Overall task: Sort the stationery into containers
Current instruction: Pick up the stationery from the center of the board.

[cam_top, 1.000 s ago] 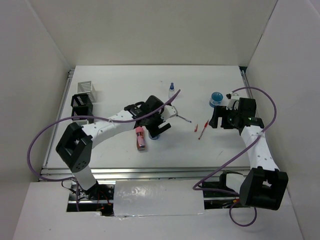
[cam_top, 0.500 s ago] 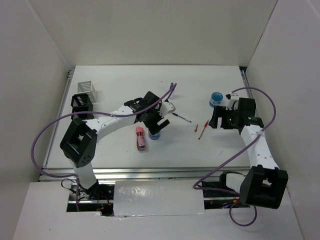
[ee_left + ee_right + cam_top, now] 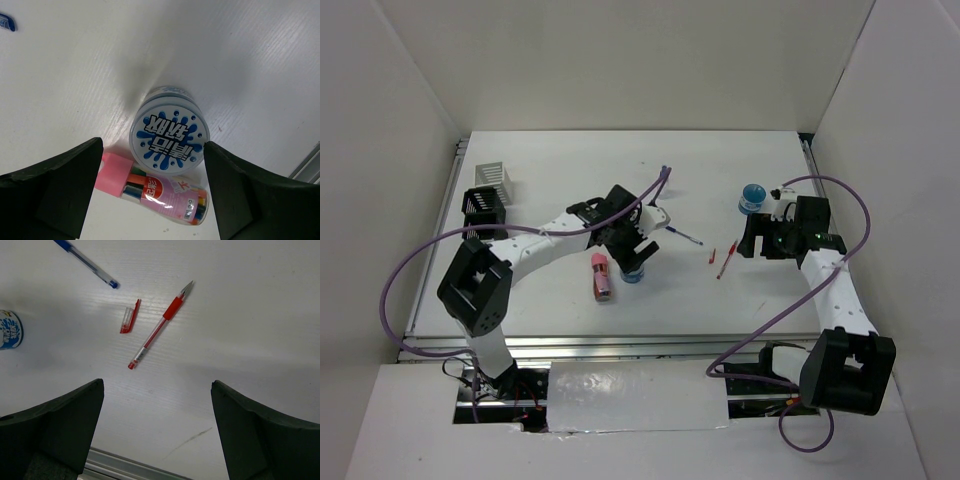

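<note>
Hovering left claw (image 3: pixel 154 146) (jaws wide), blue-white tin (image 3: pixel 169 131) beneath

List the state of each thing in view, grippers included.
Left gripper, open, over left tin.
Right gripper, open, empty.
Left tin, upright, lid on, not gripped.
Right tin, on table, unsorted.
Red pen, uncapped, lying flat.
Red cap, off, beside red pen.
Blue pen, lying flat.
Pink pack, on its side by left tin.
White box, upright.
Black box, upright.
</note>
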Robot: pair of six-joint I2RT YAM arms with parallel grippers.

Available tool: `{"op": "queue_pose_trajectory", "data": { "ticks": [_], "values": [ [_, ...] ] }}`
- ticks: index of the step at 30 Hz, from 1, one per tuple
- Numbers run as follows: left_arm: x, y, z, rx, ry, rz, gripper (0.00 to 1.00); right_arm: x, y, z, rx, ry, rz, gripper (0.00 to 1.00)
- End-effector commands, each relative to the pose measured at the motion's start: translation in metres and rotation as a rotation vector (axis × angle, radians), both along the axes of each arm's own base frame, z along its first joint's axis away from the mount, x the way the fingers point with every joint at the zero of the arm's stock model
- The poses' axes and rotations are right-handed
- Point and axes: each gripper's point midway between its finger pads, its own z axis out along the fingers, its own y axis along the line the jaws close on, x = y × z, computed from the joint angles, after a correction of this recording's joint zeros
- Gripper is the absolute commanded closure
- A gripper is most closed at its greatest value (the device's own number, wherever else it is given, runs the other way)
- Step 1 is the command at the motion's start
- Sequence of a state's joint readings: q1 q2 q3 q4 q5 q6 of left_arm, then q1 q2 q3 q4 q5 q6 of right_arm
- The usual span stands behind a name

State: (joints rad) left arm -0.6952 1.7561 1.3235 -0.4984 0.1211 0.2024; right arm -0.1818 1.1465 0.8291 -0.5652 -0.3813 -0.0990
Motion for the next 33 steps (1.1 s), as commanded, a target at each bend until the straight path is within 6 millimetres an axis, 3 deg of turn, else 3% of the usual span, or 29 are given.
{"op": "queue_pose_trajectory", "data": {
  "ticks": [1, 7, 18, 26, 33],
  "values": [
    [-0.009, -0.001, 0.015, -0.036, 0.002, -0.001, 0.06, 0.004, -0.001, 0.001, 0.002, -0.02, 0.009, 0.06],
    [-0.013, -0.002, 0.021, -0.054, 0.005, -0.008, 0.06, 0.004, -0.001, 0.001, 0.002, -0.02, 0.009, 0.06],
    [-0.03, -0.016, 0.002, -0.029, 0.051, -0.074, 0.07, 0.005, -0.001, 0.001, 0.003, -0.018, 0.008, 0.06],
    [-0.025, -0.013, -0.015, 0.024, 0.05, -0.056, 0.12, 0.004, -0.001, 0.001, 0.002, -0.02, 0.009, 0.06],
    [-0.016, -0.009, -0.017, 0.039, 0.008, -0.024, 0.15, 0.004, -0.001, 0.0, 0.003, -0.02, 0.007, 0.06]
  ]
}}
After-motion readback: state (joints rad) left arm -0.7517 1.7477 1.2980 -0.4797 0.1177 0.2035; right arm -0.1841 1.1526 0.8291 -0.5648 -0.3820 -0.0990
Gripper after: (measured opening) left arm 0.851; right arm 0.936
